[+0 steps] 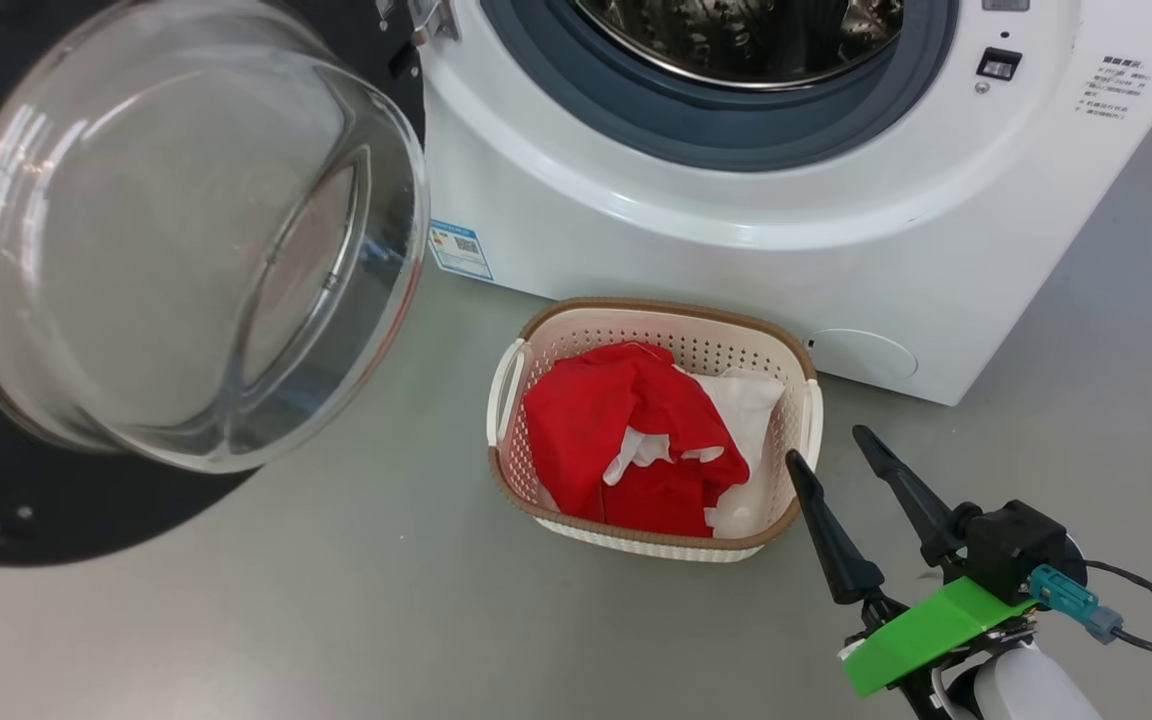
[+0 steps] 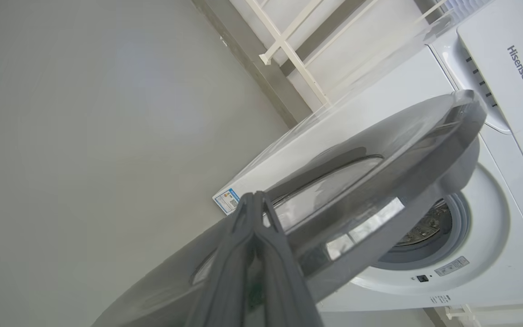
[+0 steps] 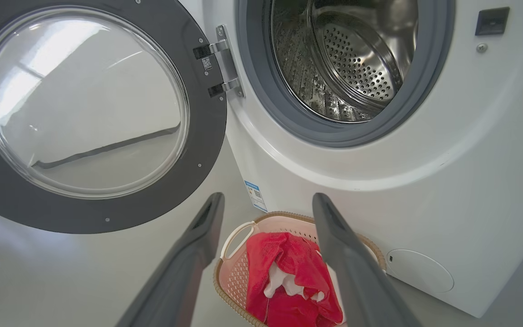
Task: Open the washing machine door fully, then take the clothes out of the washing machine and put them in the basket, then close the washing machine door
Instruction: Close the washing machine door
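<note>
**Washing machine door.** We find the washing machine door (image 1: 176, 240) swung wide on its hinge (image 3: 218, 68). It lies left of and above the right claw (image 1: 829, 450), and directly ahead of the left claw (image 2: 254, 204). The left claw's tips overlap the door's dark outer face, but we cannot tell whether they touch it.

**Handling.** We judge the door rigid and fairly heavy. Its glossy black ring is likely slippery, and the bulging glass bowl is better left alone. Since it turns on that one hinge, a flat push on the outer ring, at the edge farthest from the hinge, should serve better than a pinch. A hard slam could strain the latch.

**Claws.** The left claw has its fingers pressed together and holds nothing. The right claw has its fingers spread wide and holds nothing.

**Clothes and basket.** The clothes (image 1: 626, 440), red and white, soft and light, lie heaped in the basket (image 1: 666, 305), just beyond the right claw's left fingertip. The drum (image 3: 357, 59) of the washing machine (image 1: 736, 230), above and beyond that claw, looks empty as far as it shows. We therefore judge that only the closing remains.

**Clearance.** The basket stands close against the machine front, below the opening. We cannot settle from here whether the door's lower edge will clear it.

**Surroundings.** The floor (image 1: 336, 600) beneath both claws is smooth, pale grey and level. A white railing (image 2: 288, 41) stands beyond the machine, far ahead of the left claw.
</note>
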You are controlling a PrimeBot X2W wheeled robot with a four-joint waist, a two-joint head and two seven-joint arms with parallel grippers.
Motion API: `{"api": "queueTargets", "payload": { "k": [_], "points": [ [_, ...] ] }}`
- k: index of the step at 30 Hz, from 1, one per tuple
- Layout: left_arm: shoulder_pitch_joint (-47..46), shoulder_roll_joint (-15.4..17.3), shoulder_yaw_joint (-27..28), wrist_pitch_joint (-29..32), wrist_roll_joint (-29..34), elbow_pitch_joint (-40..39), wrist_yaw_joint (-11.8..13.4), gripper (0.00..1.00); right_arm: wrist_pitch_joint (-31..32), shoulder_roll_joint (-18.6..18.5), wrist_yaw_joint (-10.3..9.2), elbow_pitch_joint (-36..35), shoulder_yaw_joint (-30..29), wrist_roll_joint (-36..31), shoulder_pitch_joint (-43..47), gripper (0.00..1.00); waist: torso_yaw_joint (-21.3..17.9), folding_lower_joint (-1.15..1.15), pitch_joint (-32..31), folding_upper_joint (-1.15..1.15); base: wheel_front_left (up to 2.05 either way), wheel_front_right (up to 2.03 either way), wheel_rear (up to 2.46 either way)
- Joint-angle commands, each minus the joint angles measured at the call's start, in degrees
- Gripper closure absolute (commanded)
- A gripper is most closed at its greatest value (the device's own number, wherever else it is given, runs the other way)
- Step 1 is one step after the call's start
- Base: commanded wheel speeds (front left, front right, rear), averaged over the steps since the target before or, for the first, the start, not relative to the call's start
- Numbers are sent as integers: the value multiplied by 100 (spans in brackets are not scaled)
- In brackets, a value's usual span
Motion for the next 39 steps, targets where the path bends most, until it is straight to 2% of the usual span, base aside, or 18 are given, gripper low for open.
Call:
{"api": "queueTargets", "payload": {
  "k": [1,11,20,23,32,39],
  "points": [
    [32,107,-2,306,-131,-390,-25,100,-27,60,9,-143,103,-16,28,0,-23,0,-74,0,0,0,0],
    [474,170,-68,1029,-275,-1441,-25,100,-27,74,9,-210,29,36,205,0,-164,0,-343,0,0,0,0],
    [818,-76,-51,1498,-392,-2657,-25,100,-27,95,9,-277,-83,63,439,0,-391,0,-528,0,0,0,0],
    [896,-264,-58,1567,-403,-3000,-25,100,-27,113,9,-292,-112,68,482,0,-513,0,-558,0,0,0,0],
    [813,-1092,-165,1628,-336,-3813,-25,100,-27,171,9,-367,-180,58,537,0,-981,0,-575,0,0,0,0],
    [686,-1444,-117,1428,-123,-3980,-25,100,-27,290,9,-446,-201,27,487,0,-1395,0,-417,0,0,0,0]
  ]
}}
